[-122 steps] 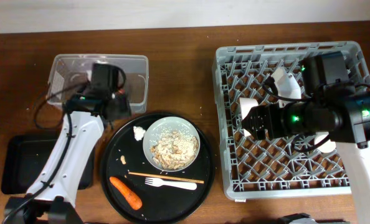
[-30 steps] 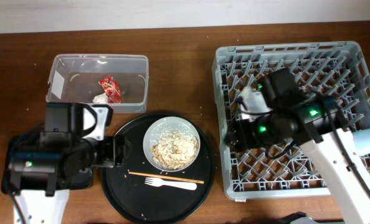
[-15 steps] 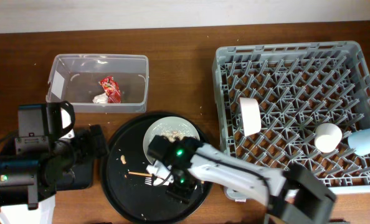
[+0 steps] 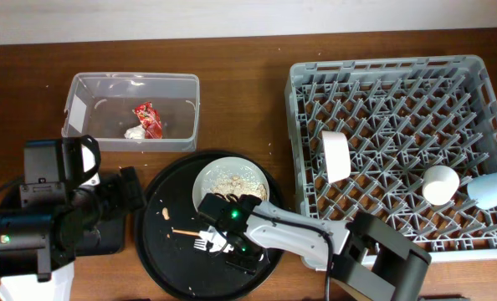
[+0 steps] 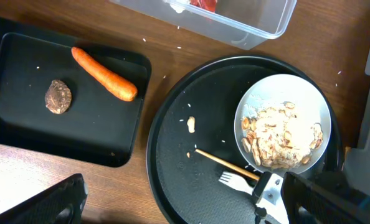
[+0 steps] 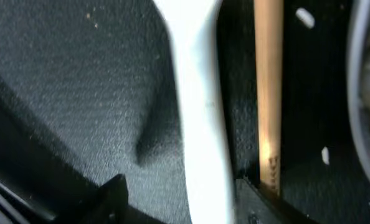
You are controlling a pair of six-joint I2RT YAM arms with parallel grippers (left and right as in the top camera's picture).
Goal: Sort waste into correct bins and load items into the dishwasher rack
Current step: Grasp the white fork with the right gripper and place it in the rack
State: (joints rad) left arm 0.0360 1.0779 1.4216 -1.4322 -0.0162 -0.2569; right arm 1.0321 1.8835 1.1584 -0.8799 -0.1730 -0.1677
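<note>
My right gripper (image 4: 225, 244) (image 6: 182, 193) is low on the round black tray (image 4: 166, 251), its fingers open on either side of the white fork (image 6: 197, 112) handle; the tines (image 4: 204, 243) show beside it. A wooden chopstick (image 6: 269, 93) (image 5: 225, 163) lies right next to the fork. The white bowl (image 4: 232, 180) holds rice-like leftovers (image 5: 278, 134). The carrot (image 5: 104, 74) and brown lump (image 5: 58, 96) lie in the shallow black tray (image 5: 23, 130). The red wrapper (image 4: 146, 119) and tissue (image 4: 134, 132) are in the clear tub (image 4: 131, 82). My left gripper (image 5: 191, 211) is wide open and empty above the table.
The grey rack (image 4: 399, 100) at right holds a white dish on edge (image 4: 335, 155), a white cup (image 4: 439, 184) and a light blue cup (image 4: 491, 188). My left arm (image 4: 56, 217) covers most of the black tray from above. A food scrap (image 5: 190, 124) lies on the round tray.
The right arm left the rack and came down on the fork. The left arm pulled back over the black tray. The carrot and tissue are gone from the round tray.
</note>
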